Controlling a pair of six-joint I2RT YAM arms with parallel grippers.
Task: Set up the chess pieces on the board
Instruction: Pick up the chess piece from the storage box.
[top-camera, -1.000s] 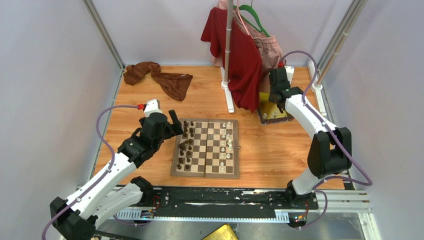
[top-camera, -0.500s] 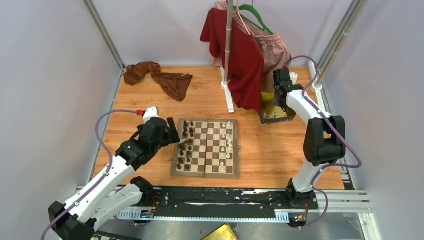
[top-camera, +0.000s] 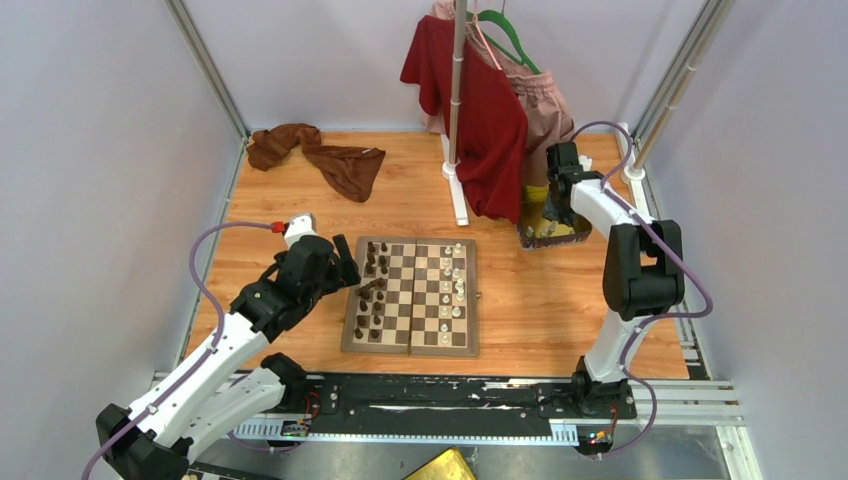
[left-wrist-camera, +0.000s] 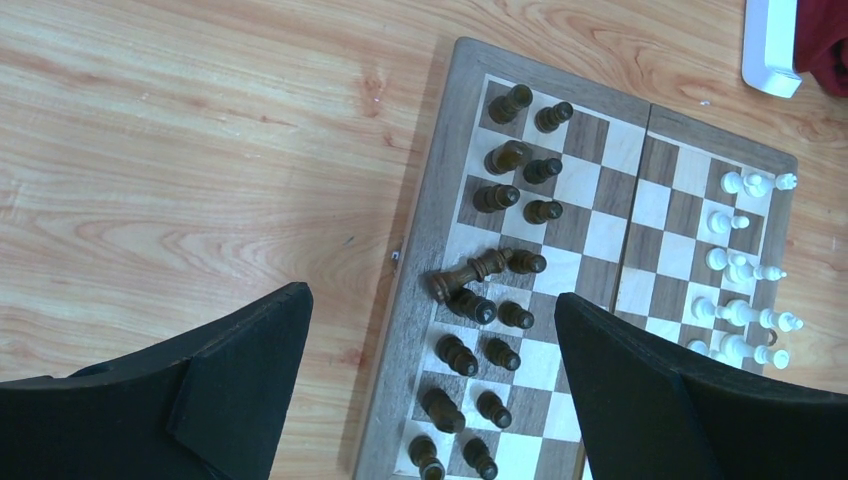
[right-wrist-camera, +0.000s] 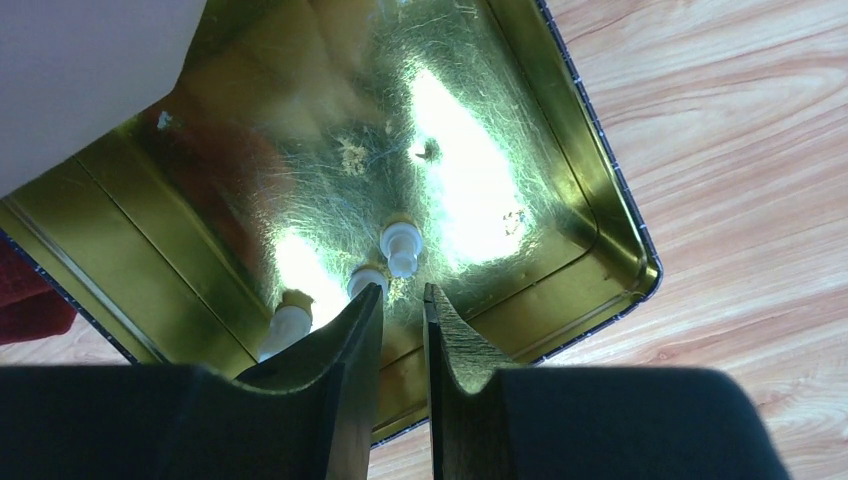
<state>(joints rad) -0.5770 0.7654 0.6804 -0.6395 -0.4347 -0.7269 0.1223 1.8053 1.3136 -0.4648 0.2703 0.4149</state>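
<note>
Gold metal tray (right-wrist-camera: 600, 190) holds three cream chess pieces (right-wrist-camera: 400, 245) at lower centre of the frame. Right gripper (right-wrist-camera: 402, 300) has its fingers nearly together just beside one. Left gripper (left-wrist-camera: 430, 300), fingers wide apart, hangs over the left border of the board (left-wrist-camera: 420, 250), where one dark piece (left-wrist-camera: 468, 275) lies toppled.

Left gripper (top-camera: 345, 268) is holding still over the left edge of the checkered wooden chessboard (top-camera: 412, 345). Right gripper (top-camera: 553, 210) is descending into the shiny gold metal tray (top-camera: 570, 236), upper right.
</note>
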